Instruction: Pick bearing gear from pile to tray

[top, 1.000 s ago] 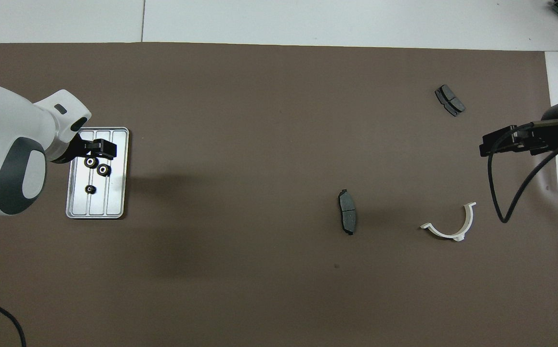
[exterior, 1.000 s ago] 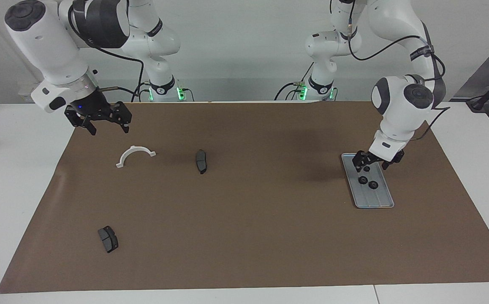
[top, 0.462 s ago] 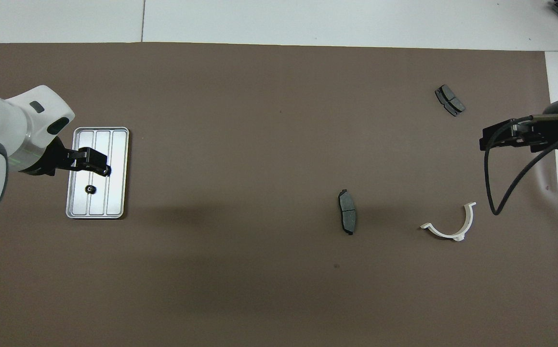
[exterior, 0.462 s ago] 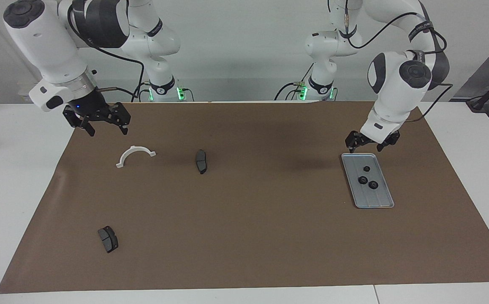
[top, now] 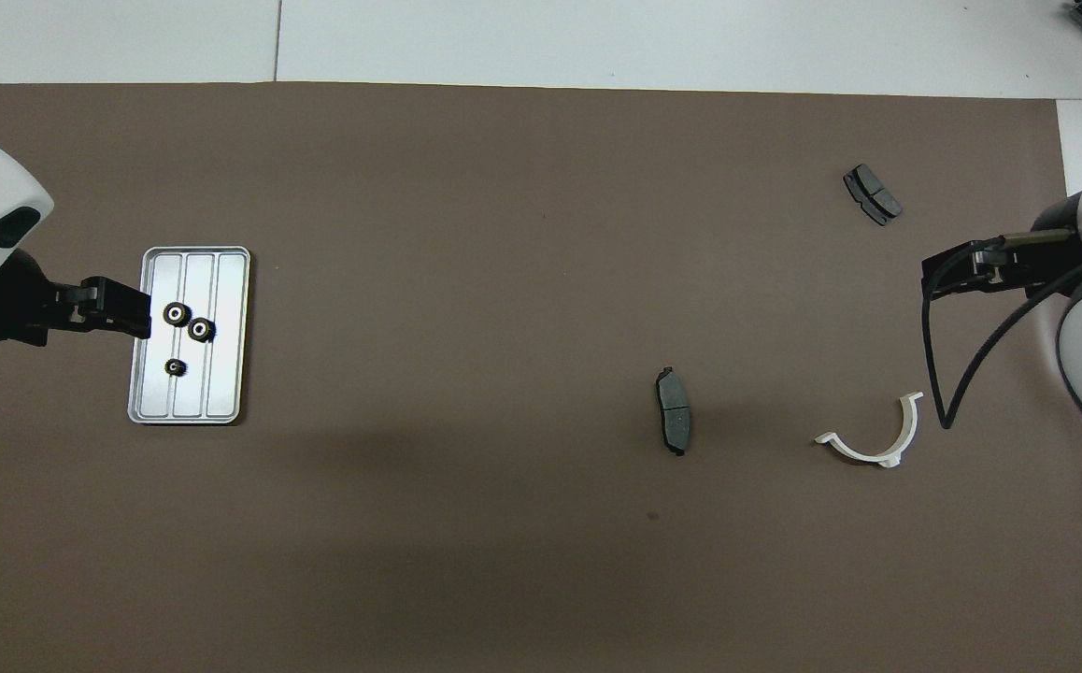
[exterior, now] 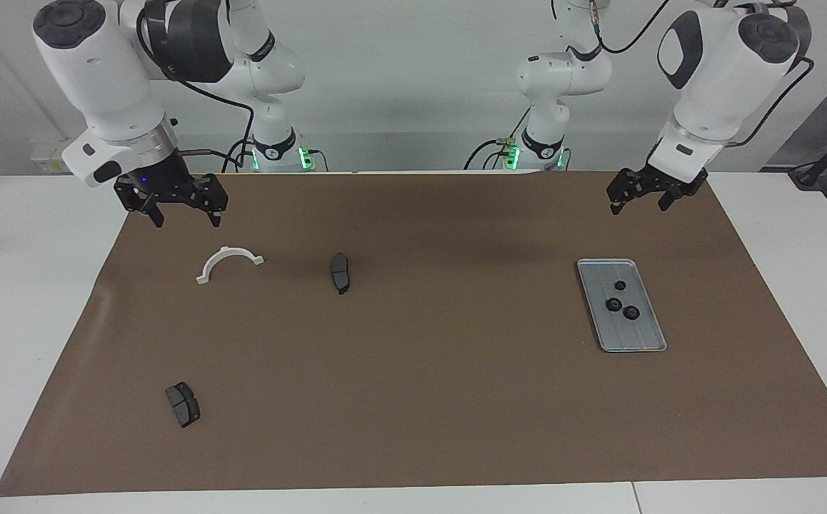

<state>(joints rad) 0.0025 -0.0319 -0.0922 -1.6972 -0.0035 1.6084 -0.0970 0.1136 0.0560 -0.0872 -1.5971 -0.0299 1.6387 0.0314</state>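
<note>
Gears [exterior: 620, 300], three, lie in tray [exterior: 653, 341] below the raised, empty, jaws-apart left gripper [exterior: 643, 195]; right gripper [exterior: 179, 207], also apart, waits over the mat above bracket [exterior: 228, 261]; no gears left among pads [exterior: 340, 272], so picking looks finished.

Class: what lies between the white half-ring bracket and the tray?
Between the white half-ring bracket and the tray, only one dark brake pad; clearest in the facing view.

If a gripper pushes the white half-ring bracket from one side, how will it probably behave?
The white half-ring bracket lies flat on the brown mat, so it would probably slide or pivot rather than roll. It looks thin, likely light. Its open arc and small end tabs might let fingers slip off or snag.
</note>
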